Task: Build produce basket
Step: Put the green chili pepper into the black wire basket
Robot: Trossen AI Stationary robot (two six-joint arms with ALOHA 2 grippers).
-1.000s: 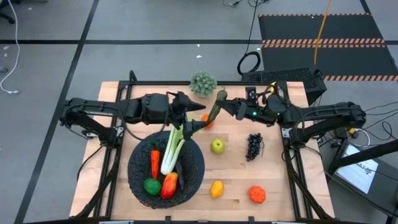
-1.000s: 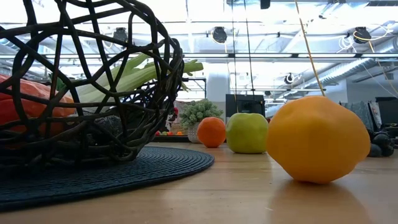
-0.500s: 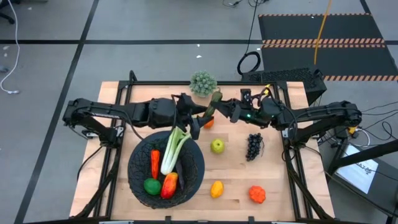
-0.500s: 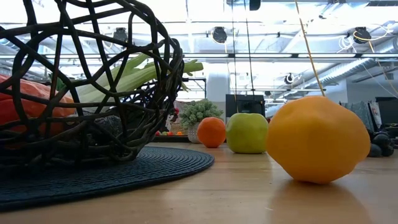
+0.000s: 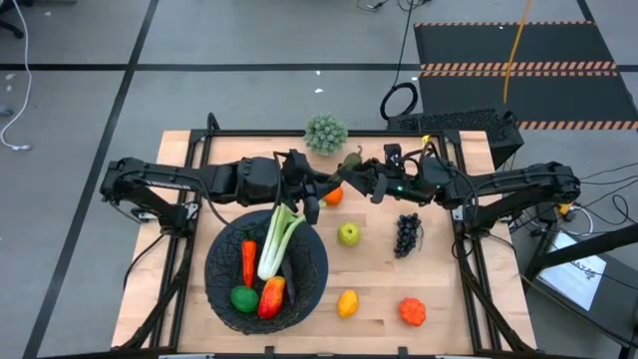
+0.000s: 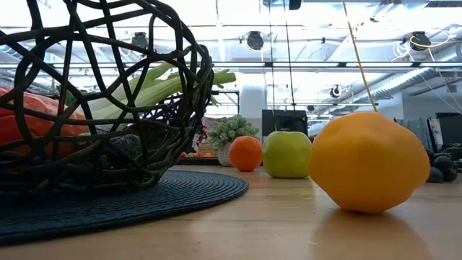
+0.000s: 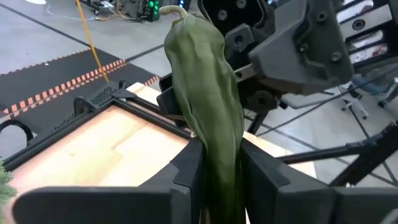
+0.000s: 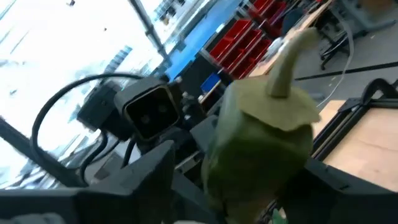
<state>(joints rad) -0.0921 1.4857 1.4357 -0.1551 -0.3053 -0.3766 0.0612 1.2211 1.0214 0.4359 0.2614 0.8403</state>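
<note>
Handover geometry governs the coming move. We find the green pepper [image 5: 343, 170] held above the far-centre of the table, between the two arms and just beyond the orange [image 5: 333, 194]. In the left wrist view the left gripper [image 7: 219, 171] has its fingers clamped on the lower body of the green pepper [image 7: 208, 112], whose long axis rises away from the fingers toward its stem. In the right wrist view the right gripper [image 8: 249, 180] flanks the stem end, fingers close on either side; we judge it to be opening to let go of the green pepper. The basket [image 5: 311, 279] lies on the near side of the left gripper [image 5: 324, 186], so we judge the left arm the nearer carrier.
</note>
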